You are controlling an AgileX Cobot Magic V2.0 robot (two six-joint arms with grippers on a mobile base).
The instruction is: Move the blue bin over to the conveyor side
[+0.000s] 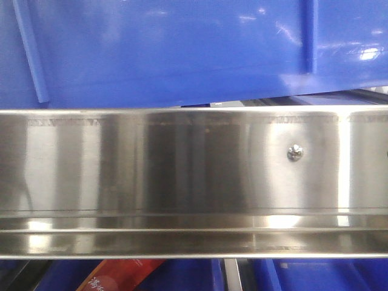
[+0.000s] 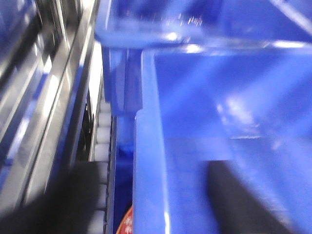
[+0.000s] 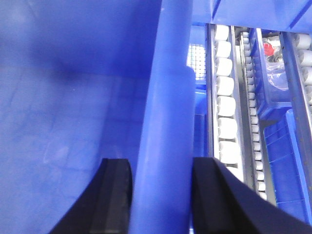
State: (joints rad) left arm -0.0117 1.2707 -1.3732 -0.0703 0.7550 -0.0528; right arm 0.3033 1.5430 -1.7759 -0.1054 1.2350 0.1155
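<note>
1. Right gripper (image 3: 161, 195) straddles the bin (image 3: 73, 97) rim, with its fingers (image 3: 114, 195) clamped on the wall.
2. Left gripper (image 2: 151, 195) is blurred over a bin rim; I cannot tell whether it grips.
3. Bin sits beside white rollers (image 3: 226, 107), behind the steel rail (image 1: 194, 176).

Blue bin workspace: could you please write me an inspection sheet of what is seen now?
Surface: white roller tracks beside the bin; no belt seen.
Job's things: blue bin, its wall above the rail in the front view.
Clutter: red printed item under the rail.
Grippers: right gripper, jaws seem pressed on both sides of the bin rim; left gripper straddles the rim, too blurred to judge.
Cables: nothing seen.
Surroundings: stainless-steel rail with a screw; other blue crates.
</note>
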